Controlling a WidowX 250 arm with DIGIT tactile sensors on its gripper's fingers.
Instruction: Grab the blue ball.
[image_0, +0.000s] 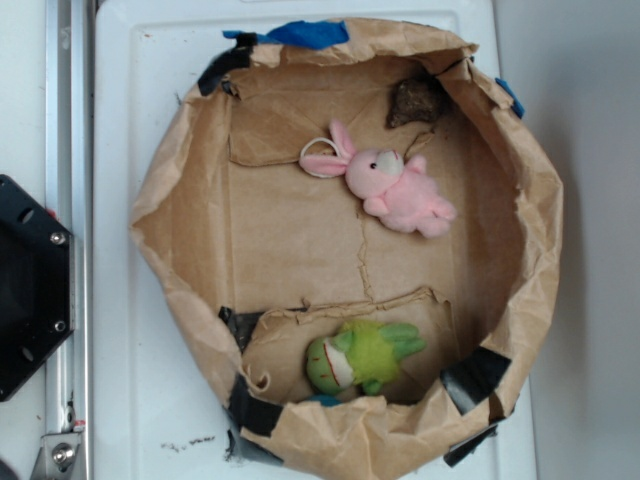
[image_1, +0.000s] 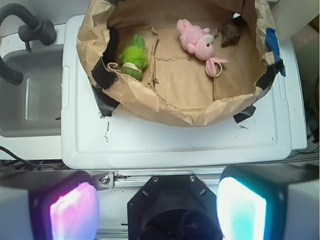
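No whole blue ball shows in either view. In the exterior view a thin blue sliver (image_0: 322, 400) peeks out under the green plush toy (image_0: 362, 356), against the brown paper bin's near wall (image_0: 380, 430). I cannot tell whether it is the ball. In the wrist view my gripper (image_1: 157, 210) is open, with nothing between the fingers. Its left pad (image_1: 74, 212) glows pink and its right pad (image_1: 241, 207) teal. It hangs well back from the bin (image_1: 165, 107), over the black robot base (image_1: 175, 210). The gripper is out of the exterior view.
Inside the bin lie a pink bunny plush (image_0: 395, 185) and a dark brown lump (image_0: 415, 102). Blue tape (image_0: 305, 34) and black tape (image_0: 475, 375) patch its rim. The bin stands on a white board (image_1: 175, 145). A sink (image_1: 30, 95) is left of it.
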